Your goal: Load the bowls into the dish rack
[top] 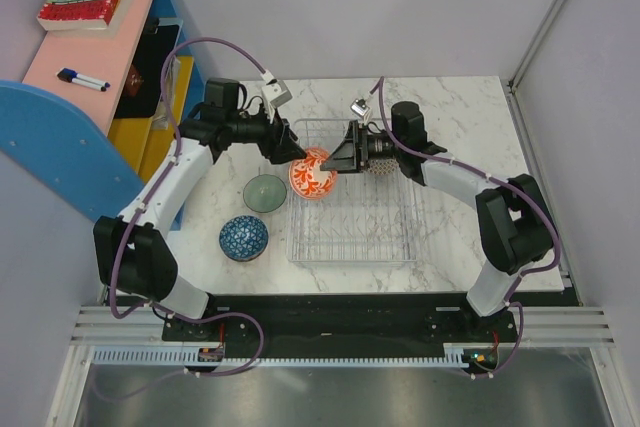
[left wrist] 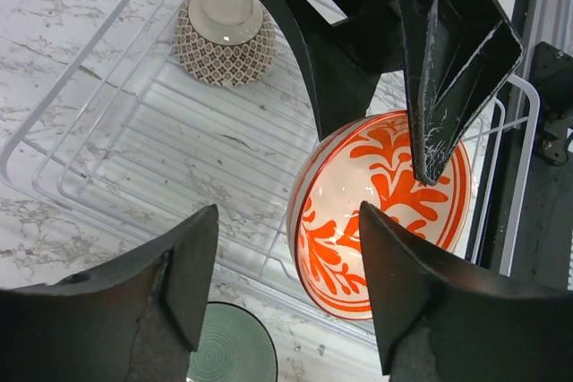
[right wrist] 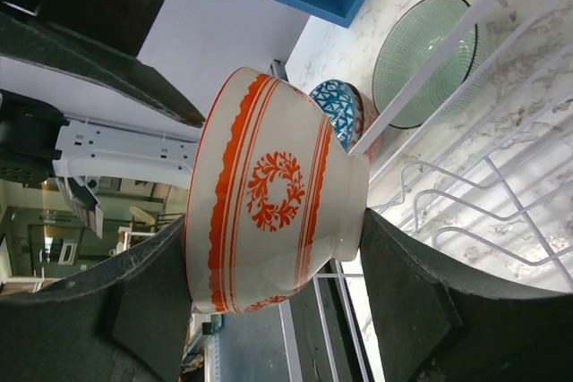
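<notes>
Near desk: the blue patterned bowl and, just beyond it, the green bowl sit on the marble desk left of the dish rack. Both are outside it and not yet loaded.
Left hand: my left hand is spread and grips nothing. It sits just beside the orange-and-white bowl, facing its open mouth.
Right hand: my right hand pinches that bowl from rim to foot and holds it tipped on its side.
Where the bowl is: it hangs over the rack's left rim, toward the far end. I cannot tell whether it touches the wire.
Step in hand: I judge this to be the loading of the orange bowl, with my right hand alone carrying it.
Next move: I should draw my left hand clear to the left. Then I carry the bowl inward over the grid, lower it and spread my right hand.
Edges: the rim wire lies right under the bowl, so the bowl needs to clear it before it goes down.
Open room: the near and middle parts of the grid lie bare. My two hands crowd each other at the rim.
Far end: a brown-patterned bowl is already in the rack, apparently mouth-down, so I should set down short of it.
</notes>
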Action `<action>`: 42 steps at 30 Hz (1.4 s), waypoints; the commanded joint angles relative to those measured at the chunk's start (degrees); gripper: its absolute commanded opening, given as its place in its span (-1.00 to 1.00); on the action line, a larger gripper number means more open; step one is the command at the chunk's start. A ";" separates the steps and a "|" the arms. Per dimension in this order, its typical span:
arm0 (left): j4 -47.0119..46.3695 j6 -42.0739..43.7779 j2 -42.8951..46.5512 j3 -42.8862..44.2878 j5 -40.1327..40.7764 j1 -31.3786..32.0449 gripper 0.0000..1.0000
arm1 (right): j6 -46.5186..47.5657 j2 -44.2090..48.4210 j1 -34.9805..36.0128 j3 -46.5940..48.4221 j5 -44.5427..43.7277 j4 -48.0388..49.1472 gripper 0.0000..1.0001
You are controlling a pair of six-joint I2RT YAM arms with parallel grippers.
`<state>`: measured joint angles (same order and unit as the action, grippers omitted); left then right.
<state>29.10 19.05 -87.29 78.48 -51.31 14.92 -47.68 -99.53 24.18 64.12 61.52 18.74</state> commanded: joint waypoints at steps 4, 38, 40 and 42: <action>-3.61 -3.40 0.89 -1.48 -5.29 -8.04 0.75 | 8.81 2.93 -0.19 2.32 -3.32 -4.84 -1.00; -4.23 -1.21 0.63 -18.10 -9.34 -28.01 0.93 | 74.47 -13.32 16.77 33.26 -86.29 -43.35 -1.00; -4.49 -1.21 0.54 -18.18 -9.25 -28.01 0.93 | 76.41 -14.46 18.26 34.23 -88.14 -42.91 -1.00; -4.67 -1.47 0.28 -18.27 -9.25 -28.01 0.93 | 79.49 -15.60 19.40 35.02 -88.85 -42.74 -1.00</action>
<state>26.11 17.04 -87.26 60.66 -58.74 -12.25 25.12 -114.15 41.25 95.04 -21.82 -27.09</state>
